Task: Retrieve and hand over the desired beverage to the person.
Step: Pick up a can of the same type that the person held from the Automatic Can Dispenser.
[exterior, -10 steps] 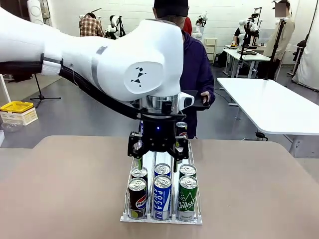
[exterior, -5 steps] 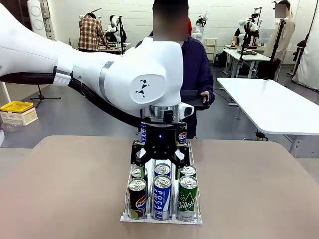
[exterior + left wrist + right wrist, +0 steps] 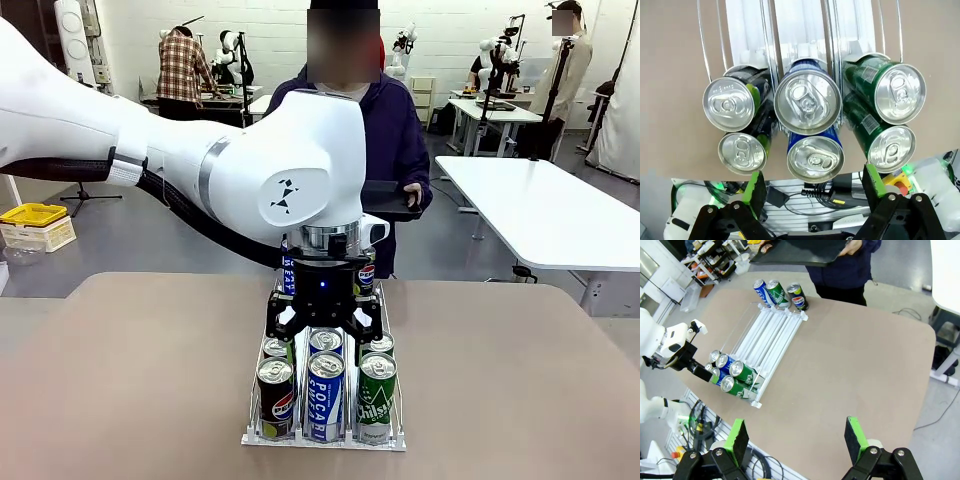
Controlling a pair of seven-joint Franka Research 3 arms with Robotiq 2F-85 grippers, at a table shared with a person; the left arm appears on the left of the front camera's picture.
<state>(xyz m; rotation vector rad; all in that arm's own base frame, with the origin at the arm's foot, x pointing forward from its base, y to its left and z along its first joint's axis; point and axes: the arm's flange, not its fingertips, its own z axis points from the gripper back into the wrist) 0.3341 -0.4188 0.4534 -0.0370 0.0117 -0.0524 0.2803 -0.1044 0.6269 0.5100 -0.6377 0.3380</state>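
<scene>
A: Status on left gripper (image 3: 322, 336)? Lower than a second ago?
B: Yes. Came down steadily, now close above the cans at the near end of the rack (image 3: 325, 443). Jaws wide apart, clamped on nothing. No change in spread on the way down.
A: Lined up on which lane?
B: Middle, going by the left wrist view: blue can (image 3: 807, 102) centred between the green pads (image 3: 755, 192), dark cans (image 3: 730, 104) to one side, green cans (image 3: 897, 92) to the other. No contact yet.
A: Any shift in the cans?
B: None. Same six at the near end, plus three upright cans (image 3: 775, 292) at the far end.
A: So mid-approach, nothing retrieved.
B: Right. Reads as pre-grasp on a blue can. Can't confirm that as the desired drink from here. Next, probably: short descent, then close on one can without nudging neighbours. Tight spacing, wire dividers just beside the pads.
A: Right gripper (image 3: 796, 439)?
B: Parked high over the near edge of the table (image 3: 865, 365), fingers spread, holding nothing.
A: Person (image 3: 395, 130)?
B: Standing at the far side behind the rack, holding a dark tray (image 3: 392, 198) at waist level. Likely drop-off for the handover. Well apart from the left gripper for now.
</scene>
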